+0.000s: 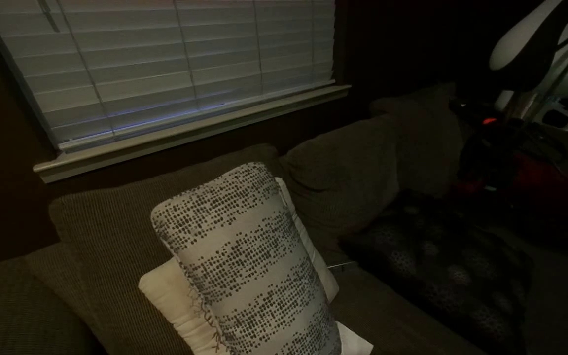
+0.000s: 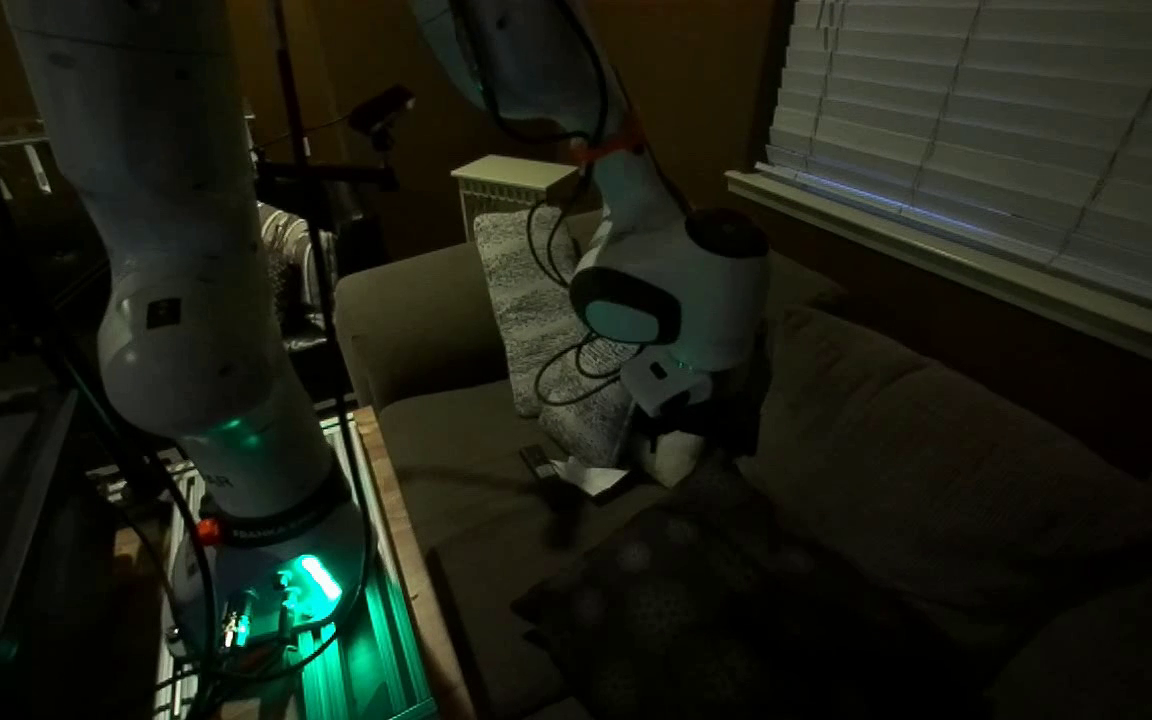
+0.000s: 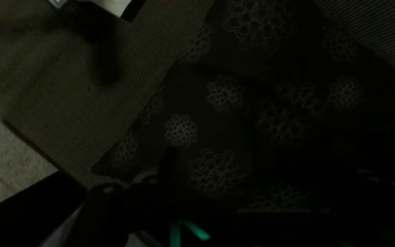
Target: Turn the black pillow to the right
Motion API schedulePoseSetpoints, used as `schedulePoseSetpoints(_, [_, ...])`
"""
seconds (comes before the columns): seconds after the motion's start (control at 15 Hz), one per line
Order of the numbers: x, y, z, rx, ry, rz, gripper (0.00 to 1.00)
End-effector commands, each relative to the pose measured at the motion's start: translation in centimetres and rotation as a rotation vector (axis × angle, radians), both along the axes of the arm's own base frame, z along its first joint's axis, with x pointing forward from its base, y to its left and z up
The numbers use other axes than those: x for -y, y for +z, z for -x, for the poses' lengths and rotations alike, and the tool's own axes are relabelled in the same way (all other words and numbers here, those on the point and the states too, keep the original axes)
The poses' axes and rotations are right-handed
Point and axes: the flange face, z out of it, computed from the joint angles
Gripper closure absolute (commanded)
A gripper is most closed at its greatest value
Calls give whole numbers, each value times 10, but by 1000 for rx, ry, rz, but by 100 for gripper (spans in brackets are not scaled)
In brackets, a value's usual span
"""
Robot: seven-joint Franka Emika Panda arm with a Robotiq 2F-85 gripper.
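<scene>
The black pillow (image 1: 442,266) with its faint pale floral pattern lies on the sofa seat, near the back cushions. It also lies in the lower middle of an exterior view (image 2: 666,600), and it fills much of the wrist view (image 3: 225,133). One corner points toward the seat's front edge. My gripper (image 3: 269,168) is very dark in the wrist view; its fingers look spread apart over the pillow, with no fabric seen pinched between them. In an exterior view the gripper (image 2: 726,430) points down by the pillow's far side. Whether it touches the pillow cannot be told.
The speckled pillow (image 1: 254,266) leans on the cream pillow (image 1: 168,291) toward the sofa's armrest (image 2: 426,310). A white paper-like item (image 2: 591,475) lies on the seat (image 2: 456,460). Back cushions (image 1: 343,172) line the window side. The arm's base (image 2: 266,450) stands before the sofa.
</scene>
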Motion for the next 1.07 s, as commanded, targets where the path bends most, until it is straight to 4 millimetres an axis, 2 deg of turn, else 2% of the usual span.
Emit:
schedulePoseSetpoints(0.0, [-9, 0, 22, -93, 167, 69, 0])
schedulePoseSetpoints(0.27, [-6, 2, 21, -204, 374, 188, 0])
schedulePoseSetpoints(0.53, [-9, 26, 11, -299, 585, 317, 0])
schedulePoseSetpoints(0.87, [-32, 60, 2, -361, 878, 450, 0])
schedulePoseSetpoints(1.0, [-42, 67, 4, -364, 986, 486, 0])
